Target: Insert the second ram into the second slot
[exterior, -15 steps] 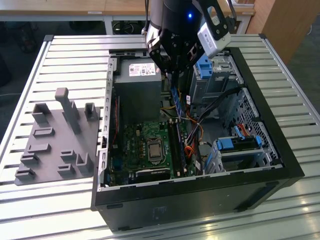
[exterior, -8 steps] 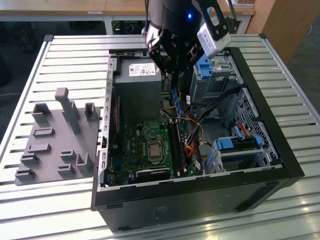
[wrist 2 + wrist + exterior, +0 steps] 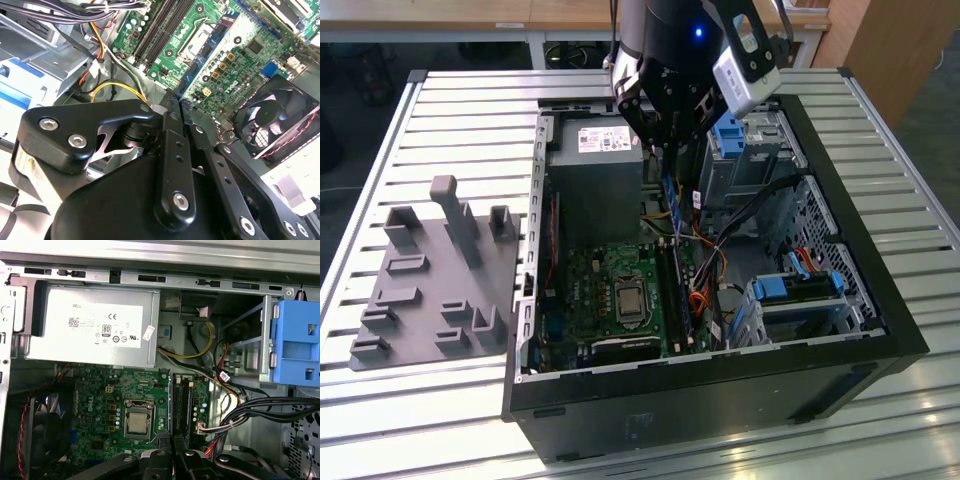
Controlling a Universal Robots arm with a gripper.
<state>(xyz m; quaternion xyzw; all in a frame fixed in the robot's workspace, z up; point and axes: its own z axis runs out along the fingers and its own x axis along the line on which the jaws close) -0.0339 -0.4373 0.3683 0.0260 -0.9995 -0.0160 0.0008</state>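
My gripper (image 3: 670,150) hangs over the open computer case (image 3: 720,390), above the ram-slot side of the green motherboard. Its black fingers (image 3: 170,145) stand close together, shut on the second ram (image 3: 667,190), a thin blue board that hangs edge-on below them. The second wrist view has that ram (image 3: 202,60) running out from the fingertips as a narrow blue strip with dark chips. Well below it lie the long black ram slots (image 3: 672,285) beside the processor socket (image 3: 628,297); both wrist views show these slots (image 3: 182,400) (image 3: 157,30). The ram is clear of them.
A grey power supply (image 3: 95,327) sits behind the motherboard. Blue drive brackets (image 3: 297,342) (image 3: 800,285) and bundled cables (image 3: 260,410) crowd the side toward the exterior view's right. A case fan (image 3: 277,120) sits at the board's edge. A grey fixture plate (image 3: 430,280) lies outside the case.
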